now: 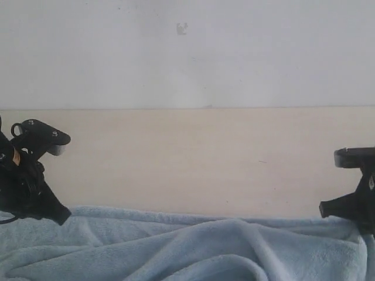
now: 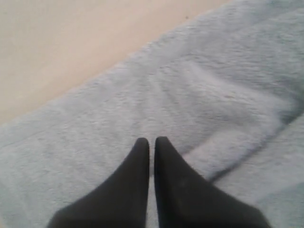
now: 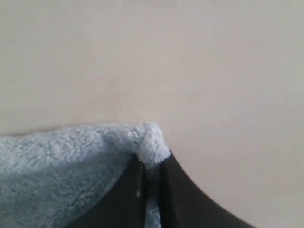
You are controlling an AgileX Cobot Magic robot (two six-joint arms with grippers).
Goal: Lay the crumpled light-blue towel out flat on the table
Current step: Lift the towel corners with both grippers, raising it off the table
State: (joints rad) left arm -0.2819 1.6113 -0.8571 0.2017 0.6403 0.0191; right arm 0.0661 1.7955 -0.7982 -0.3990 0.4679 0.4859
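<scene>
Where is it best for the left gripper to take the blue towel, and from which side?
Grip the pale light-blue fluffy terry towel at its far edge near the left end, coming from the bare beige wooden table side. That edge lies flat and exposed; the middle is folded.

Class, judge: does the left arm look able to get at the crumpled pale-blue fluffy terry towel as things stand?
Probably yes: the left gripper hangs right over the towel with nothing between; its fingers are almost together, so they may need opening first.
</scene>
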